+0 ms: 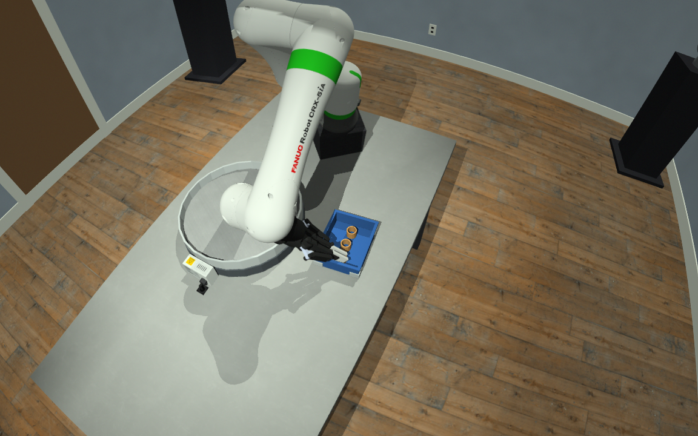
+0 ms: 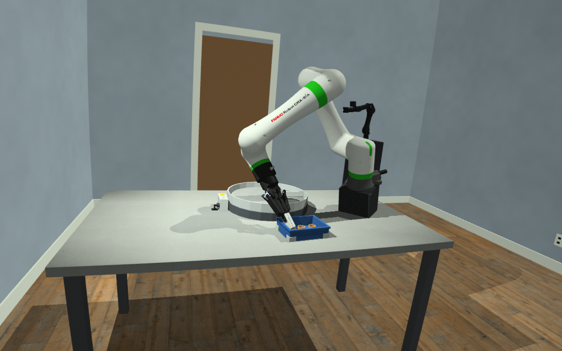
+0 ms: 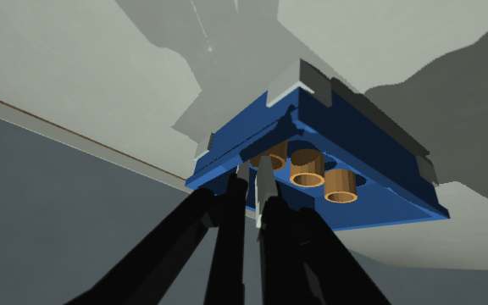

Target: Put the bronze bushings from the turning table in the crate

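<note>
Pincer [image 3: 250, 186]: mine, nearly closed, only a thin slit between my fingers, nothing in it; I hang tilted over the near edge of the crate because this is where the bronze pieces go down.
Surface [image 1: 123, 336]: grey top carrying the turning table and, just beside it, the crate, so my carry between them is short.
Turning table [image 1: 191, 211]: round walled tray partly under my forearm; I see no bushings on the part that shows, bronze or steel, and the rest is hidden.
Crate [image 3: 379, 203]: blue, low-walled, held by grey corner stops, I judge so it stays put.
Bronze bushings [image 3: 307, 169]: three, upright in a row inside the crate, the nearest just beyond my fingertips.
Stage: sorting looks finished, by my judgement; what remains is spreading my fingers wider.
</note>
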